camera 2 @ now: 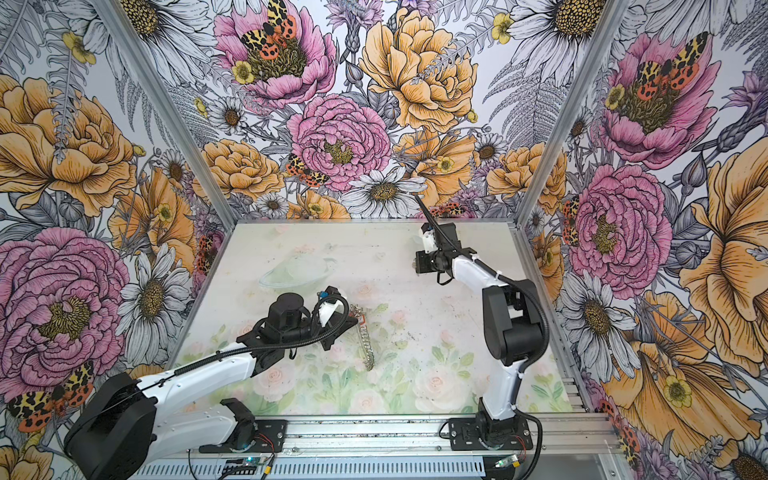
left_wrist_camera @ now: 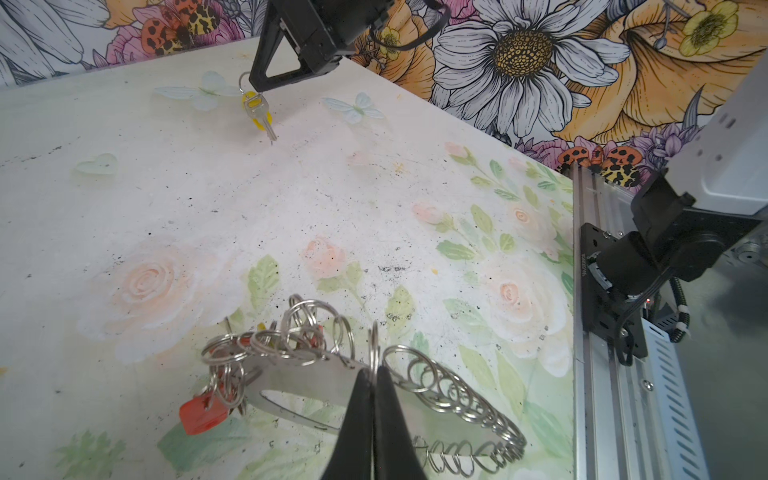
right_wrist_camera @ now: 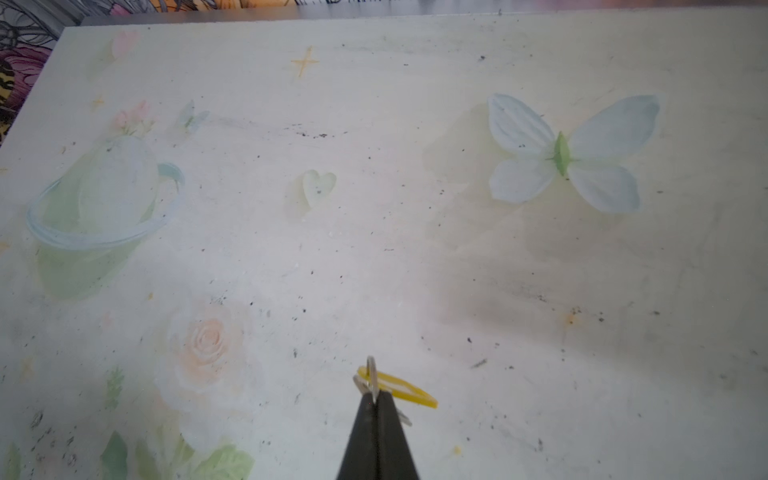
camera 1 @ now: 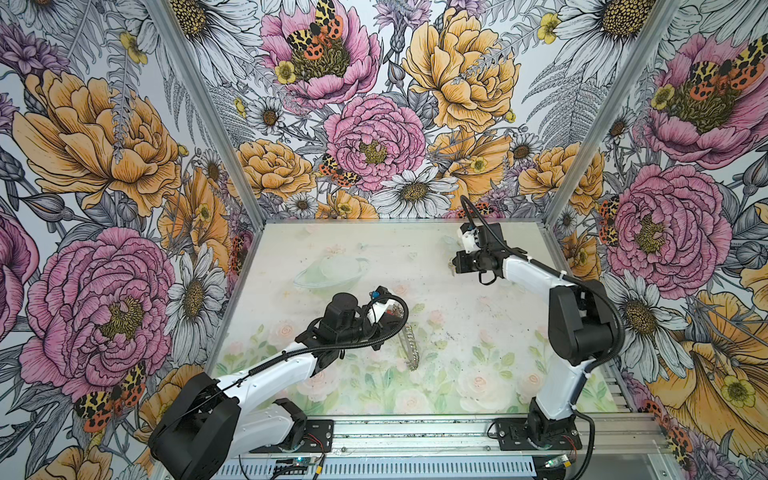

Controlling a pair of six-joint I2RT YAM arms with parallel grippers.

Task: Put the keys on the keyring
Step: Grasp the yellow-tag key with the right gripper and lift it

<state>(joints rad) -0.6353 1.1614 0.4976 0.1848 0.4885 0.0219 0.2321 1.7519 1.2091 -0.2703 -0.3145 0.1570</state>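
Two claws apart, left claw (left_wrist_camera: 372,372) pinching keyring (left_wrist_camera: 299,374), right claw (right_wrist_camera: 376,398) pinching ring of yellow key (right_wrist_camera: 409,393), red tag (left_wrist_camera: 203,415) on keyring, worktop (left_wrist_camera: 199,199) between.

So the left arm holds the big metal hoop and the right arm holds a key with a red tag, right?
Not quite. The key in the right arm's jaws has a yellow tag, not red; the right wrist view shows it plainly. The left arm does hold the keyring, the big metal hoop.
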